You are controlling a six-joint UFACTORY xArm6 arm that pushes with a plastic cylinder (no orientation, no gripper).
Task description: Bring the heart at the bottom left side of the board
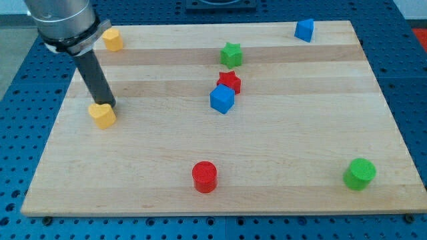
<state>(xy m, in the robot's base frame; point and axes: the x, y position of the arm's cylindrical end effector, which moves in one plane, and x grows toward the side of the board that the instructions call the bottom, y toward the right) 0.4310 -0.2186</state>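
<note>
A yellow heart block (103,115) lies near the board's left edge, about halfway down. My tip (108,105) rests just above it, touching or nearly touching its upper right side. The dark rod runs up and to the left from there to the arm at the view's top left. The heart sits well above the bottom left corner of the wooden board (133,193).
A second yellow block (113,39) sits at the top left beside the arm. A green star (231,54), red star (229,81) and blue cube (221,99) cluster at centre top. A blue block (304,30) is top right, a red cylinder (205,177) bottom centre, a green cylinder (359,173) bottom right.
</note>
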